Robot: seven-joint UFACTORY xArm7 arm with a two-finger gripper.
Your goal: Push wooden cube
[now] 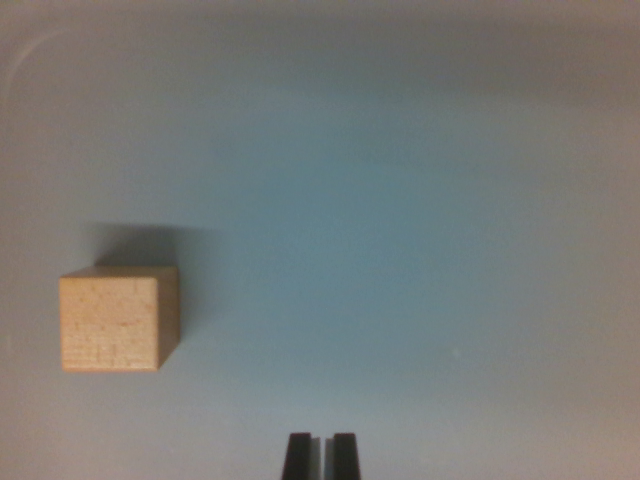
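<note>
A light wooden cube (118,318) rests on a plain grey-blue surface at the wrist view's left, a little below mid-height, casting a shadow up and to its right. My gripper (321,455) shows only as two black fingertips at the bottom edge, near the centre. The fingertips stand almost together, with only a thin slit between them and nothing held. The cube lies well to the left of the gripper and somewhat above it in the picture, apart from the fingers.
The grey-blue surface (420,220) fills the whole view. A faint curved pale line (30,50) shows in the top left corner.
</note>
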